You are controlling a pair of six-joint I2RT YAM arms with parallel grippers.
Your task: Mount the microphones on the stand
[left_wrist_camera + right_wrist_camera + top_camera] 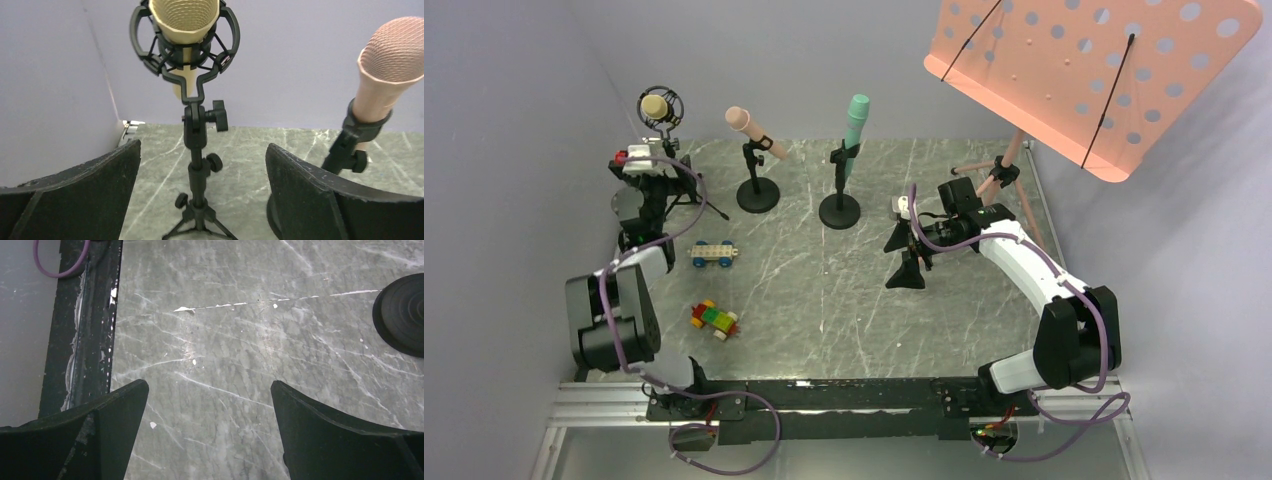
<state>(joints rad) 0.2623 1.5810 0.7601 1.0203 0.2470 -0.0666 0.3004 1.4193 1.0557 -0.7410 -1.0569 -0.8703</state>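
Note:
The pale yellow microphone (656, 106) sits in a black shock mount on a tripod stand (667, 160) at the back left. The salmon-pink microphone (749, 125) is clipped to a round-base stand (758, 195). The teal-green microphone (856, 122) is clipped to another round-base stand (839, 211). My left gripper (659, 165) is open and empty, just in front of the tripod stand. In the left wrist view the gripper (202, 147) frames the tripod stand (197, 165), with the yellow microphone (184, 20) above and the pink microphone (392, 60) at right. My right gripper (902, 258) (207, 385) is open and empty above bare table.
Two toy block cars (715, 254) (715, 319) lie at the left middle. A salmon sheet-music stand (1084, 70) overhangs the back right, its legs (1009, 165) near my right arm. A round stand base (402, 315) shows at the right; the table's black edge rail (90, 325) at the left.

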